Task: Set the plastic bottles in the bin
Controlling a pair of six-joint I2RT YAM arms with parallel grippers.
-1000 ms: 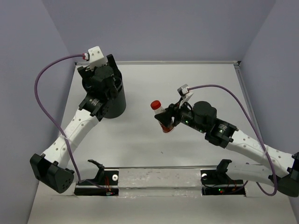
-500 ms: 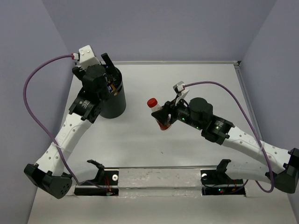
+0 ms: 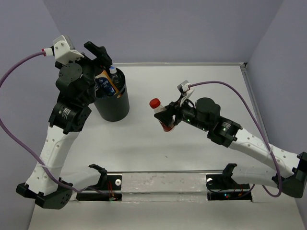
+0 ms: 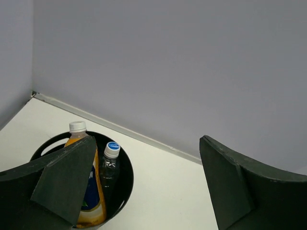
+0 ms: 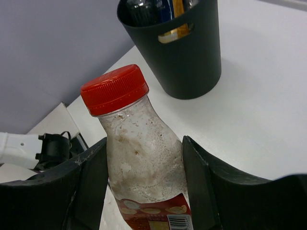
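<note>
Red-capped bottle (image 5: pixel 139 158) is clamped between right gripper (image 3: pixel 169 120) fingers, raised over table (image 3: pixel 201 86), well apart from bin (image 3: pixel 114 106). Left gripper (image 4: pixel 148 179) is spread wide, empty, above bin. Orange-yellow bottle (image 4: pixel 92 199) and blue-capped clear bottle (image 4: pixel 109 165) are seen upright inside bin.

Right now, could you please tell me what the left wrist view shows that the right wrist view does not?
Only the left wrist view looks down into the tall black round plastic bin, showing the white cap of an orange-yellow bottle and the blue-and-white cap of a clear bottle; the left gripper is open and empty. Only the right wrist view shows the red-capped plastic bottle clamped in the right gripper, and the bin's slot handle cut-out. Both show the bin, bottles inside it and the white table.
</note>
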